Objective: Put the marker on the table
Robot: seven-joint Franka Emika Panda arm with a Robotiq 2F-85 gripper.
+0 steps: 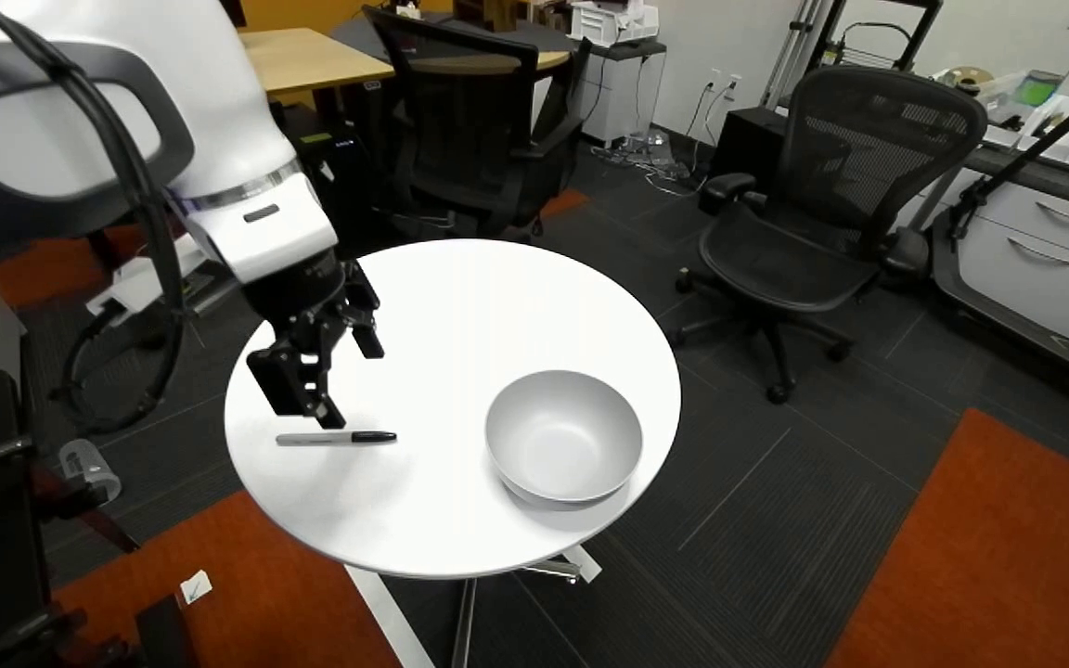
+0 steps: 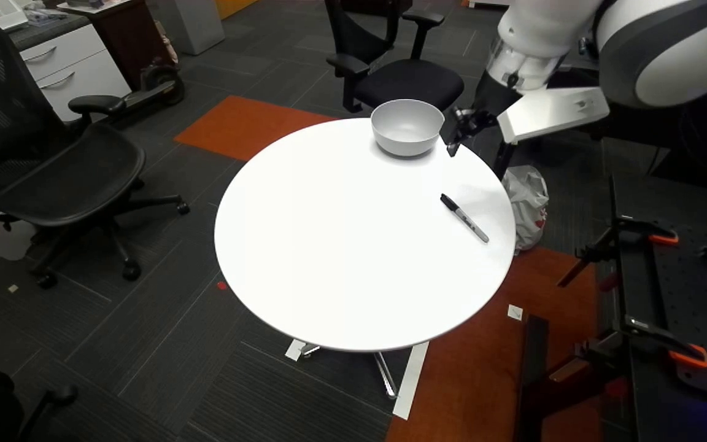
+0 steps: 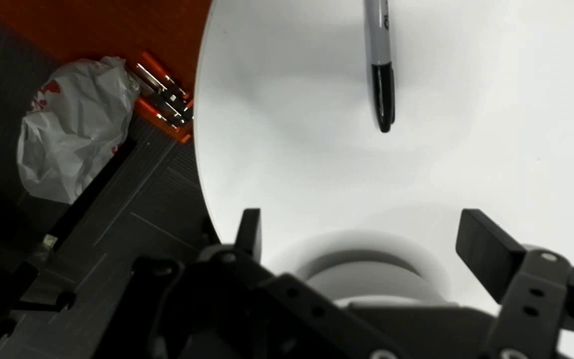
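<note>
The marker (image 1: 335, 438) has a grey barrel and a black cap and lies flat on the round white table (image 1: 460, 315). It also shows in an exterior view (image 2: 464, 218) and in the wrist view (image 3: 382, 65), where its barrel end is cut off by the top edge. My gripper (image 1: 354, 382) is open and empty, held above the table and apart from the marker. In the wrist view my gripper's fingers (image 3: 361, 224) are spread wide, with the marker's capped end beyond them. The table also shows in an exterior view (image 2: 341, 245).
A grey bowl (image 1: 562, 445) stands on the table; it also shows in an exterior view (image 2: 407, 126) and partly in the wrist view (image 3: 366, 279), behind the gripper. Office chairs (image 1: 776, 241) stand around the table. A plastic bag (image 2: 525, 202) lies beyond the table's edge.
</note>
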